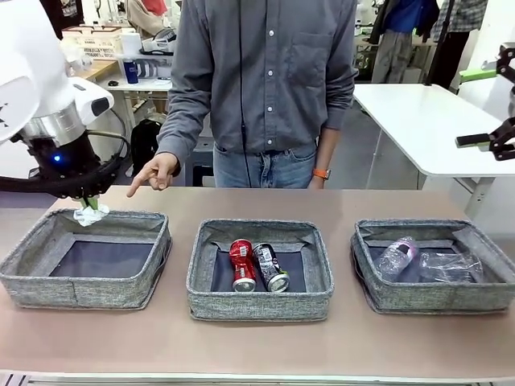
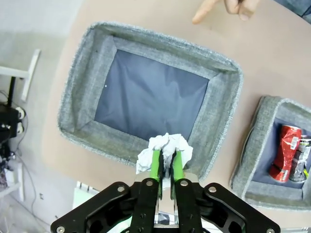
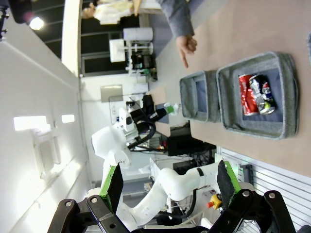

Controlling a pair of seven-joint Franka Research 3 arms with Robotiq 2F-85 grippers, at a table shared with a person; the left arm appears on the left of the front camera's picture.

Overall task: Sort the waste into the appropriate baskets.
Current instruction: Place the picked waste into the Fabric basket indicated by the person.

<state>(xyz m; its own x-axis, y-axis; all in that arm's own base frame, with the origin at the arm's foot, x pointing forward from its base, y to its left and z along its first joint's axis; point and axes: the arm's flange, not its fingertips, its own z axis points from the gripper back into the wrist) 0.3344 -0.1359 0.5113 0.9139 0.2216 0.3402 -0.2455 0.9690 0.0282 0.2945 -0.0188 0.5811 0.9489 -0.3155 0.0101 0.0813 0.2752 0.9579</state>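
My left gripper (image 1: 87, 201) is shut on the small white paper wad (image 1: 90, 215), holding it just above the far left corner of the left basket (image 1: 48, 277). From the left wrist, the wad (image 2: 165, 145) bulges around the green fingertips (image 2: 156, 162) over the near wall of that basket (image 2: 77, 87), whose dark bottom is bare. The middle basket (image 1: 257, 304) holds a red can (image 1: 241, 262) and a black-and-silver can (image 1: 272, 267). Two clear bottles (image 1: 397, 257) lie in the right basket (image 1: 438, 299). My right gripper (image 1: 485, 108) hangs open, high at the far right, holding nothing.
A person stands at the far side, one hand (image 1: 153, 173) pointing down at the table behind the left basket. A white table (image 1: 418, 121) stands at the back right. Bare tabletop (image 1: 257, 354) runs in front of the baskets.
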